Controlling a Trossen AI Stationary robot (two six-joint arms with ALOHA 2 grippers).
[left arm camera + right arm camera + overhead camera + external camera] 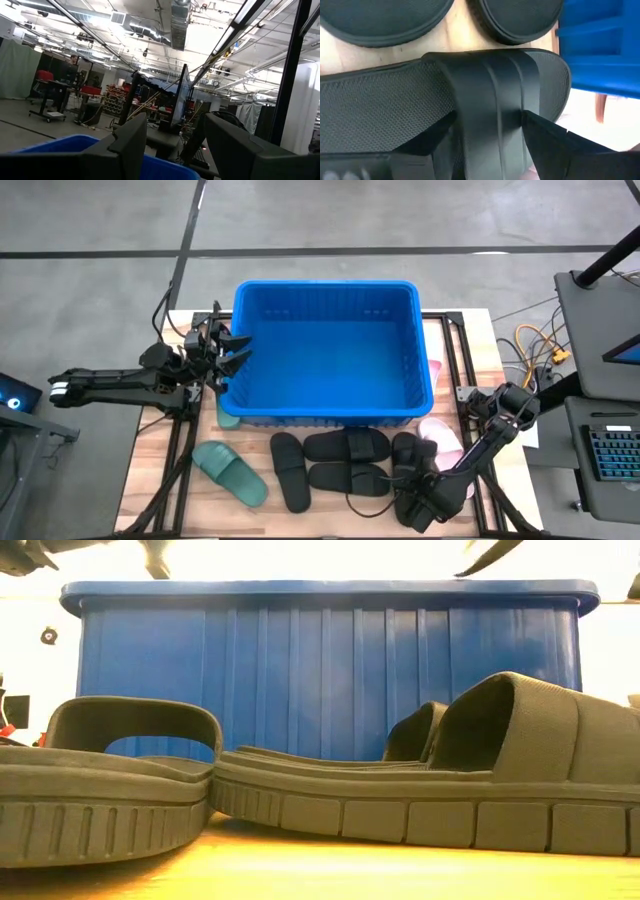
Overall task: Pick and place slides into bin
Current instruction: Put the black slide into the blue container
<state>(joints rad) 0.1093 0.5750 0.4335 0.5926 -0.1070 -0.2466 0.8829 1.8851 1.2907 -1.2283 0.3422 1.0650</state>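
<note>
The blue bin (326,350) stands at the table's middle, toward the far side. Several slides lie in front of it: a green one (230,472), three black ones (290,470) (348,445) (348,477), a fourth black one (408,458) and a pink one (443,438). A second green slide (228,418) shows at the bin's near left corner, and a second pink one (437,370) at its right wall. My right gripper (415,498) is low over the fourth black slide (380,110) and closing on its strap. My left gripper (228,352) is open and empty at the bin's left rim (55,145). My right gripper has the black slide's wide strap (490,115) between its two fingers (547,140), one on each edge of the strap. The fingers come from above and from the table's right side. The slide's sole lies on the table.
The black slides lie close together on the wooden table (165,480), and they fill the front of the low view (420,790). Black frame rails (455,360) run along the bin's right side. Cables and a keyboard (610,450) lie beyond the table's right edge.
</note>
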